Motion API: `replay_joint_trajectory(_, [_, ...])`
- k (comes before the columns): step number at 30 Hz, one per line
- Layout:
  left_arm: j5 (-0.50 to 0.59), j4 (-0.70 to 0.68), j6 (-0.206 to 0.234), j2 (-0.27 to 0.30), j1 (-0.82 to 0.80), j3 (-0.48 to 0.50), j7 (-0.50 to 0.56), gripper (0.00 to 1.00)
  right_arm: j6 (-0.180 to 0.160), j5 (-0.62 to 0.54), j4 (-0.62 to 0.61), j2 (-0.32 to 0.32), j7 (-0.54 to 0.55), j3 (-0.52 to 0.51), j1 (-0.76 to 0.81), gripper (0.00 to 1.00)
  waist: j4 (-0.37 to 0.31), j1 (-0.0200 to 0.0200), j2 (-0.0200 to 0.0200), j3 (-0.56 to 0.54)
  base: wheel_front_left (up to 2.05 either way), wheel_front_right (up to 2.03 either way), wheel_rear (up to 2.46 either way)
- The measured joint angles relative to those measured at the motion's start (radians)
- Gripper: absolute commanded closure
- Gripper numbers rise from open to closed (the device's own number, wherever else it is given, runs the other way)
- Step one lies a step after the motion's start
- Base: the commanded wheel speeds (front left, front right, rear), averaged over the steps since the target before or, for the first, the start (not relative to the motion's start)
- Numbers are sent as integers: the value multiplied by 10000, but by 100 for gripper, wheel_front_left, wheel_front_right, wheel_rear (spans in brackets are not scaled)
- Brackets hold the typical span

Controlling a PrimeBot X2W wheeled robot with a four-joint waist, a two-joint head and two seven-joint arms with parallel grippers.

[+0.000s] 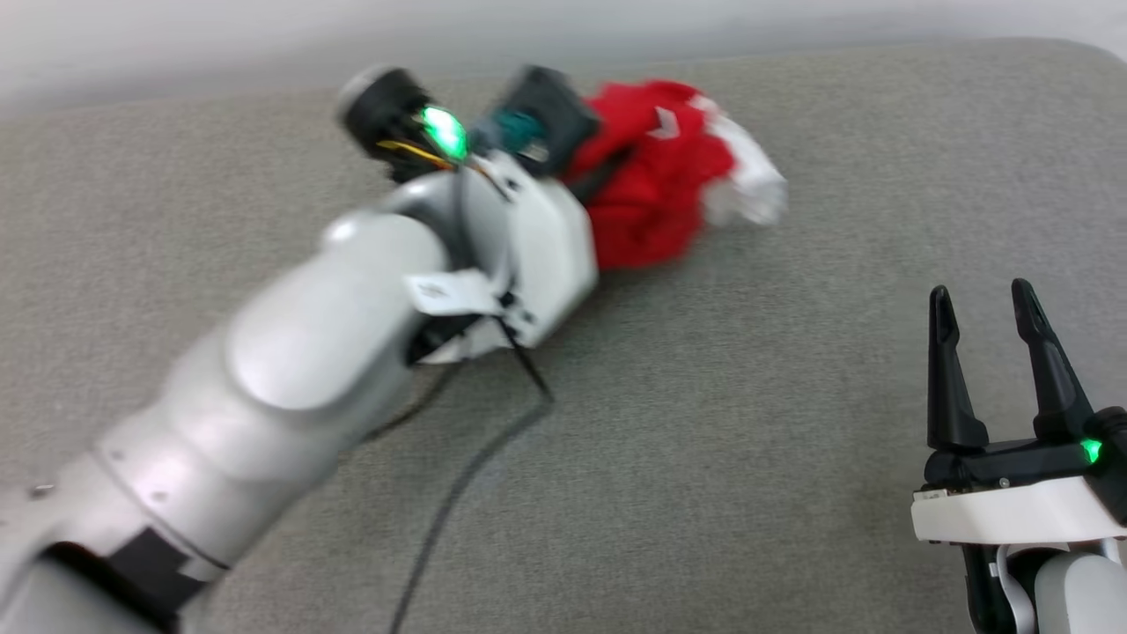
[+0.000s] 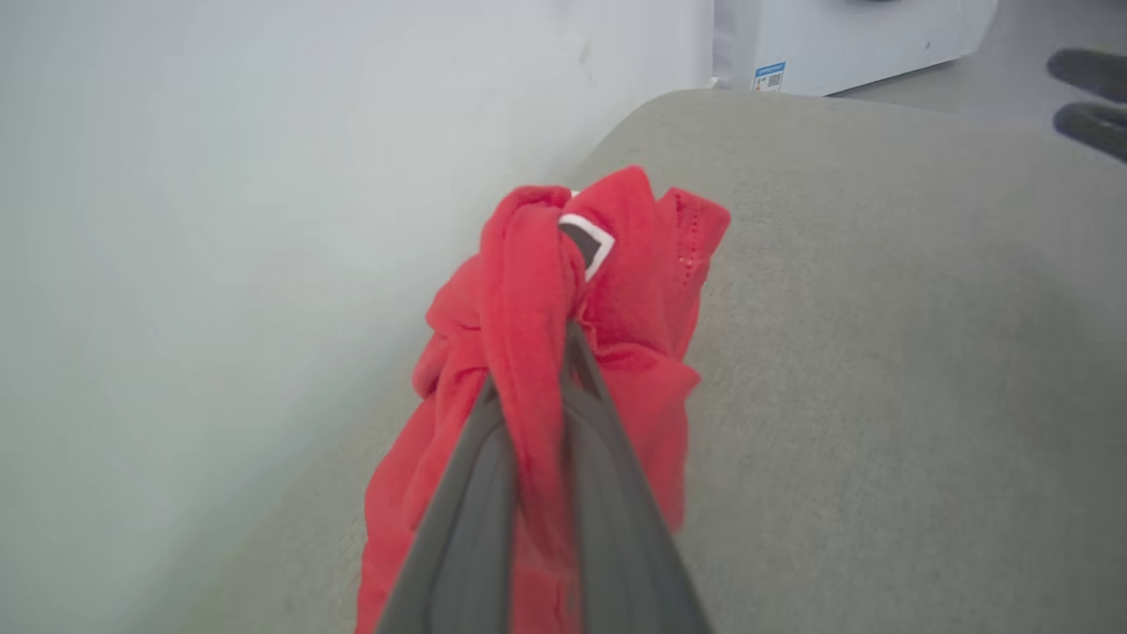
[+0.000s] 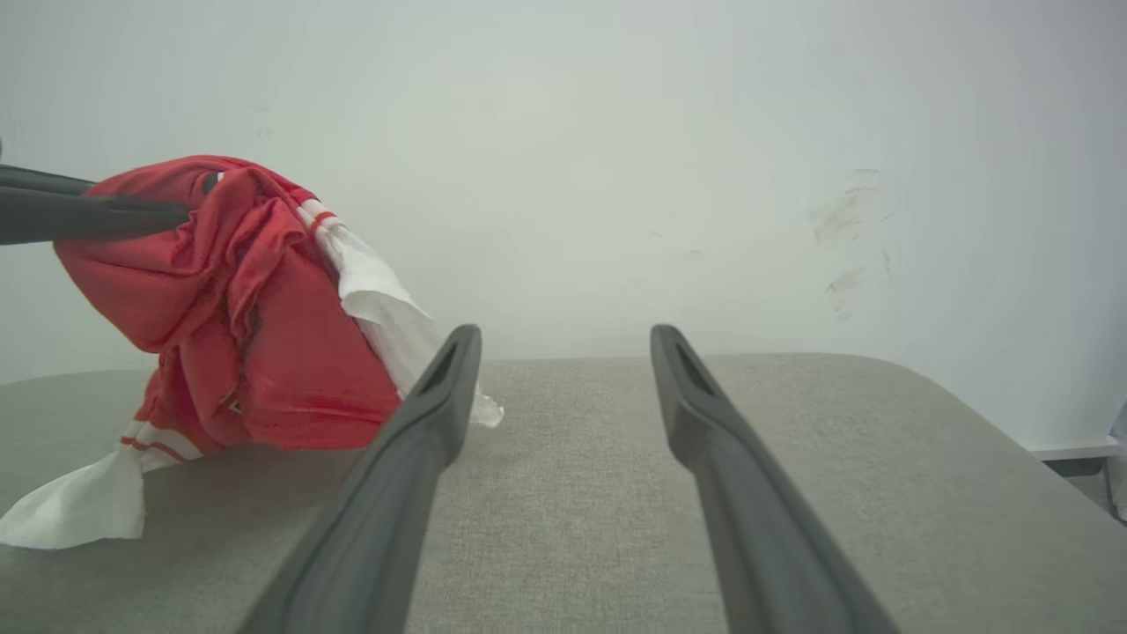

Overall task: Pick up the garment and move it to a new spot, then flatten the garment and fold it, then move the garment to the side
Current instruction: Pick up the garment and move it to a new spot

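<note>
Garment (image 1: 656, 189), bunched: pinched in my left end effector (image 2: 568, 348), far side of tabletop (image 1: 748, 440), white sleeve (image 3: 79, 506) resting on it. My right end effector (image 1: 981, 295): spread, empty, well apart; garment lies forward-left of it.

Nothing is legible; the sticker (image 2: 769, 77) on the white cabinet (image 2: 845, 44) is too small.

A grey woven-fabric worktop (image 3: 572, 493) with rounded corners stands against a pale wall (image 3: 616, 132) bearing faint scuff marks (image 3: 845, 218), and past one corner a white cabinet (image 2: 863, 44) with a small blue label (image 2: 769, 76) sits on grey floor (image 2: 995, 88).
</note>
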Motion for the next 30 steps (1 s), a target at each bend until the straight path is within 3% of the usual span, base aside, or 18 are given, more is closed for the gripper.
replay_joint_trajectory(7, [163, 100, 0, -1112, 511, -1473, -468, 100, 0, 77, -63, 8, 0, -217, 3, 0, -281, 0, 0, -7, 0, 0, 0])
replay_joint_trajectory(12, [230, 401, 0, -1459, 1344, -2529, -466, 100, 0, 77, -71, 8, 0, -284, 63, 0, -224, 0, 0, -13, 0, 0, 0])
replay_joint_trajectory(20, [395, 915, 2, -1653, 3028, -2918, -44, 100, 0, 71, -73, 8, 0, -263, 95, 0, -93, 0, 0, 30, 0, 0, 0])
replay_joint_trajectory(24, [376, 938, 2, -1751, 3316, -2920, -314, 100, 0, -8, -35, 8, 0, -282, 151, 0, 22, 0, 0, -33, 0, 0, 0])
replay_joint_trajectory(25, [403, 1009, 2, -1755, 3312, -2924, -535, 73, 0, -13, -8, 8, 0, -276, 171, 0, 54, 0, 0, -70, 0, 0, 0])
replay_joint_trajectory(26, [543, 1060, 4, -1760, 3288, -2920, -821, 0, 0, -23, 13, 8, 0, -280, 197, 0, 83, 0, 0, -113, 0, 0, 0])
replay_joint_trajectory(30, [533, 888, 320, -2017, 3266, -2483, -1948, 0, 0, -88, 102, 8, 0, -353, 314, 0, 213, 0, 0, -353, 0, 0, 0])
